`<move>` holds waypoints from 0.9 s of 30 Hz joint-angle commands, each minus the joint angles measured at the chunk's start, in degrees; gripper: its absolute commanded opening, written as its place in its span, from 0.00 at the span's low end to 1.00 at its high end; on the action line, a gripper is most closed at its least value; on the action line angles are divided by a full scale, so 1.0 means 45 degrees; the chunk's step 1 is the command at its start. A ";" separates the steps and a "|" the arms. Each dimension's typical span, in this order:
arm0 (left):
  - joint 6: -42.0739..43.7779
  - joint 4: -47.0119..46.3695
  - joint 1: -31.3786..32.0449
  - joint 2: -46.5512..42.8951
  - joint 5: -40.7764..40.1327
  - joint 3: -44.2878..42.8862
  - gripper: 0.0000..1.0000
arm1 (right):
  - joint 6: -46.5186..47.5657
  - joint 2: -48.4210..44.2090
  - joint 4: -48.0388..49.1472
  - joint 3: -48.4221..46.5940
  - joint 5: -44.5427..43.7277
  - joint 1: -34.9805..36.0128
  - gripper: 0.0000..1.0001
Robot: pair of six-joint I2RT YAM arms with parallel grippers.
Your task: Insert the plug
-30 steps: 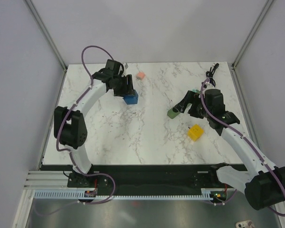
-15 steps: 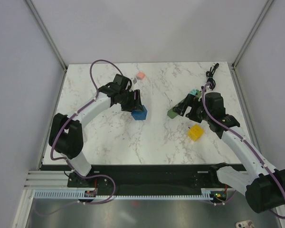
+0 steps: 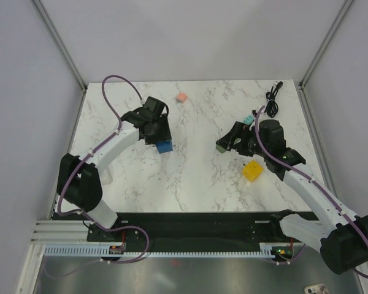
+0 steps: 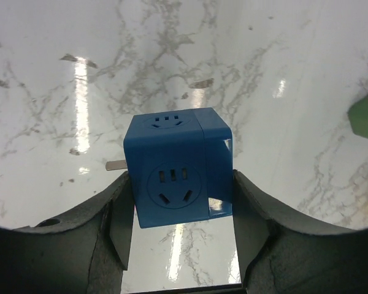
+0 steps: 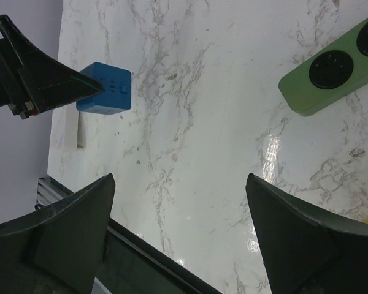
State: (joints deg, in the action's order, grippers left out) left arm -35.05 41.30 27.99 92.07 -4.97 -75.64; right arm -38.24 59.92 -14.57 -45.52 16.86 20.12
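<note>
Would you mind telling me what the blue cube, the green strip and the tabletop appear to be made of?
The blue cube looks like moulded plastic, smooth and satin, with crisp socket slots. The green strip seems matt plastic, evenly coloured. The tabletop looks like polished marble or marble-print laminate: grey veins, bright light reflections.

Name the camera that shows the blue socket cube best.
Left wrist: the blue socket cube is close up, slots clear. Top external: partly hidden under the left gripper; right wrist: small, distant.
</note>
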 commanded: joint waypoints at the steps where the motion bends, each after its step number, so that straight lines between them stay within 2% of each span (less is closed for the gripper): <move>1: -0.1760 0.0880 0.0030 -0.0519 -0.2993 -0.0477 0.02 | -0.0018 0.0063 0.0464 -0.0081 -0.0504 0.0566 0.95; 6: -0.2622 0.2013 0.0030 0.0064 -0.4869 -0.0925 0.02 | 0.0079 0.0297 0.0289 -0.0197 -0.0836 0.1211 0.94; 11: -0.2856 0.2580 0.0030 0.0730 -0.5067 -0.1511 0.02 | 0.0314 0.0317 0.0249 -0.0197 -0.1284 0.1817 0.94; 17: -0.2701 0.2541 -0.0009 0.0848 -0.4444 -0.1785 0.02 | 0.0411 0.0454 0.0210 -0.0296 -0.0995 0.2052 0.95; 23: -0.1470 0.2424 -0.0009 0.0167 -0.2744 -0.2157 0.02 | 0.2636 0.0337 0.0659 -0.0450 0.0158 0.2170 0.95; 27: -0.1567 0.2385 -0.0009 -0.0400 -0.2548 -0.2040 0.02 | 0.2855 0.0122 0.1302 -0.0646 0.0803 0.2189 0.96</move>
State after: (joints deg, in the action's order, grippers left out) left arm -43.57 53.01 27.99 94.59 -17.85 -82.76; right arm -28.97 61.87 -13.23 -45.58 17.26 29.69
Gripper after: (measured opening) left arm 0.626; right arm 0.955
